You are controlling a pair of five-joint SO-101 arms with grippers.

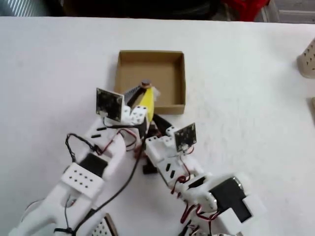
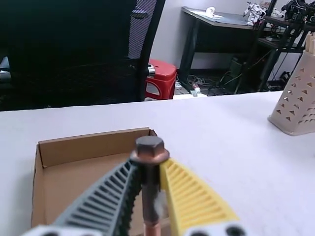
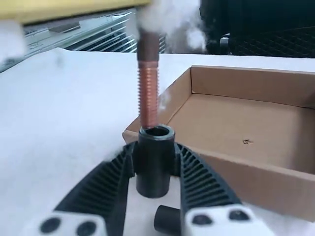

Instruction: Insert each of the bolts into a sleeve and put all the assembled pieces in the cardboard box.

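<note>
I see a beige perforated holder [image 2: 295, 96] well apart from the open brown cardboard box [image 1: 147, 54]. The left arm covers part of the box's near wall. The left jaws grip the copper hex-head bolt [image 2: 149, 147] upright. The right jaws grip the black cylindrical sleeve [image 3: 155, 169] just outside the box, with the bolt tip at its mouth. A second black sleeve [image 3: 166, 220] is cut off at the frame edge. The desk [image 1: 246, 73] is white. A black mesh chair [image 2: 74, 49] and a red stool [image 2: 162, 78] stand behind.
</note>
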